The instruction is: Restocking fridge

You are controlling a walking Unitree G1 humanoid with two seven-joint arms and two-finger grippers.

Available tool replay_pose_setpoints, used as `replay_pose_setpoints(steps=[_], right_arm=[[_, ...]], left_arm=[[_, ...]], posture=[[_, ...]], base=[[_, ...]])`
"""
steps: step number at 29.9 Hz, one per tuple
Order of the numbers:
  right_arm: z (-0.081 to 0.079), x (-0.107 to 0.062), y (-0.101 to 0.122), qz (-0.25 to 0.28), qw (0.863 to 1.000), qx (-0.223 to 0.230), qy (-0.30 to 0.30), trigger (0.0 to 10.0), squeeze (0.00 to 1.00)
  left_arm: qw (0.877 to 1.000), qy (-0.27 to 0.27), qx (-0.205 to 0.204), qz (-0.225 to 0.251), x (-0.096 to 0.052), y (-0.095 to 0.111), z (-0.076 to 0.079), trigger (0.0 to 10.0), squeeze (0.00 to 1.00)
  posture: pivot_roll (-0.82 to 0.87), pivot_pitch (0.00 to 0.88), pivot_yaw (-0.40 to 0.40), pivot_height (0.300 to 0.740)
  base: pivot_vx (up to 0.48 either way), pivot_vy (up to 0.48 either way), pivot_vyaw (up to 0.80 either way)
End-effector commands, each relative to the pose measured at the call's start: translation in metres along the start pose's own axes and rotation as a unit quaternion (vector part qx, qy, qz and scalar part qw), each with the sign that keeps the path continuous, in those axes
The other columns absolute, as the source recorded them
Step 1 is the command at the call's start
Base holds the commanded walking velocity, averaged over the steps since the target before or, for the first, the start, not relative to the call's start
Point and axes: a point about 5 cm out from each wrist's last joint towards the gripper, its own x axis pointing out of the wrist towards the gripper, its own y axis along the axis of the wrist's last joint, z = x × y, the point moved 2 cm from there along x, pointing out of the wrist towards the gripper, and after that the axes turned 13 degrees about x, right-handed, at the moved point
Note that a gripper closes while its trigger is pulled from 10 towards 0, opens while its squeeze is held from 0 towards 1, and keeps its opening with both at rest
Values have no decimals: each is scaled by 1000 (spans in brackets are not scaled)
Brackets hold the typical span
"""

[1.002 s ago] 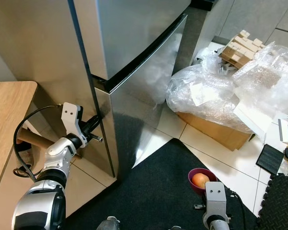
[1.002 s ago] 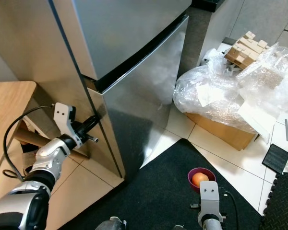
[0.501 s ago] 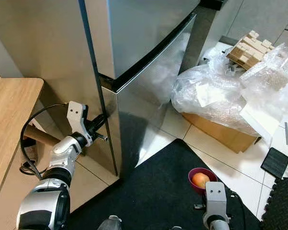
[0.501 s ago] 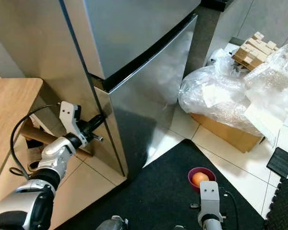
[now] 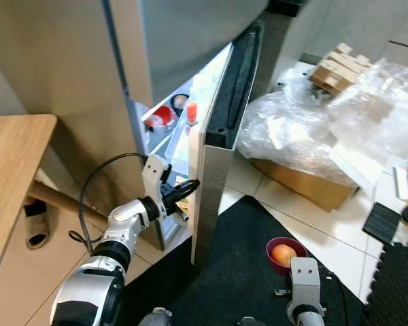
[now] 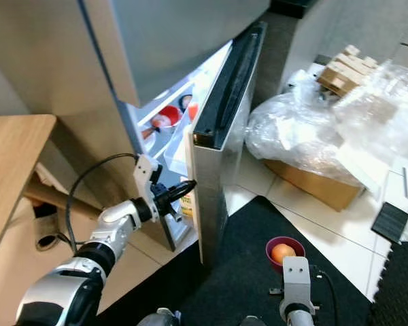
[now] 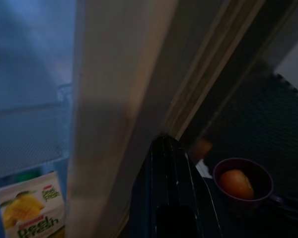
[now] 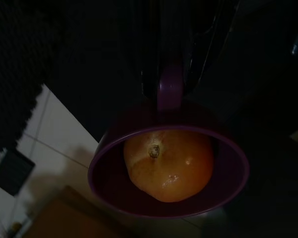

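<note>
Orange round fruit in small purple handled cup, handle pinched by right gripper low over black floor mat; stainless lower fridge door part open, inner edge touching fingertips of left gripper, lit shelves and mango juice carton just beyond. Risks: tips slipping off door edge, door swinging shut; cup tipping, fruit rolling out. Left arm reaching forward and across, pincer apparently pressed together; right forearm low, cup just ahead.
</note>
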Motion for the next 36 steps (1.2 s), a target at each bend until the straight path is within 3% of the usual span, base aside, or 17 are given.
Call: replay_pose_setpoints(steps=[1, 7, 10, 11, 13, 14, 16, 20, 22, 24, 27, 28, 30, 32, 33, 34, 36], right_arm=[[2, -2, -1, 4, 1000, 2, -4, 10000, 0], [7, -6, -7, -4, 1000, 0, -10, 10000, 0], [11, -10, -14, -15, 1000, -7, -13, 10000, 0], [11, -10, -14, -15, 1000, -7, -13, 10000, 0], [12, -11, -15, -17, 1000, -8, -13, 10000, 0], [12, -11, -15, -17, 1000, -8, -13, 10000, 0], [12, -10, -14, -18, 1000, -9, -12, 10000, 0], [11, -9, -13, -16, 1000, -8, -11, 10000, 0], [11, -9, -12, -16, 1000, -8, -10, 10000, 0], [10, -9, -13, -15, 1000, -6, -11, 10000, 0], [10, -9, -13, -15, 1000, -5, -11, 10000, 0], [10, -10, -14, -16, 1000, -5, -11, 10000, 0], [10, -11, -16, -17, 1000, -5, -11, 10000, 0], [10, -12, -16, -17, 1000, -5, -11, 10000, 0], [11, -12, -16, -18, 1000, -5, -12, 10000, 0], [11, -12, -16, -18, 1000, -5, -12, 10000, 0], [14, -12, -16, -18, 1000, -7, -13, 10000, 0]], left_arm=[[1000, -9, 5, 19, 5, 8, 1, 10000, 0], [994, -83, -12, 66, 16, 14, 32, 10000, 0], [980, -163, -41, 107, 26, 21, 75, 10000, 0], [980, -163, -41, 107, 26, 21, 75, 10000, 0], [967, -215, -55, 128, 34, 30, 105, 10000, 0], [967, -215, -55, 128, 34, 30, 105, 10000, 0], [956, -249, -57, 143, 47, 39, 127, 10000, 0], [951, -263, -57, 153, 60, 49, 139, 10000, 0], [951, -264, -56, 153, 62, 51, 141, 10000, 0], [972, -220, -22, 84, 60, 32, 132, 10000, 0], [979, -199, -1, 47, 58, 20, 126, 10000, 0], [986, -157, 35, -42, 48, -7, 113, 10000, 0], [979, -90, 90, -158, 21, -47, 88, 10000, 0], [975, -76, 102, -181, 13, -54, 83, 10000, 0], [975, -32, 81, -202, -3, -65, 71, 10000, 0], [975, -32, 81, -202, -3, -65, 71, 10000, 0], [970, 50, 50, -234, -46, -83, 49, 10000, 0]], posture=[[-143, 185, 14, 731], [-142, 178, 13, 731], [-138, 176, 8, 731], [-138, 176, 8, 731], [-138, 175, 5, 731], [-138, 175, 5, 731], [-136, 175, 2, 731], [-142, 177, 7, 731], [-144, 177, 10, 731], [-147, 176, 15, 731], [-148, 175, 17, 731], [-149, 175, 18, 731], [-148, 174, 18, 731], [-148, 174, 18, 731], [-149, 174, 15, 731], [-149, 174, 15, 731], [-148, 174, 9, 731]], base=[[0, 0, 0], [0, 0, 0], [0, 0, 0], [0, 0, 0], [0, 0, 0], [0, 0, 0], [0, 0, 0], [0, 0, 0], [0, 0, 0], [0, 0, 0], [0, 0, 0], [0, 0, 0], [0, 0, 0], [0, 0, 0], [0, 0, 0], [0, 0, 0], [0, 0, 0]])
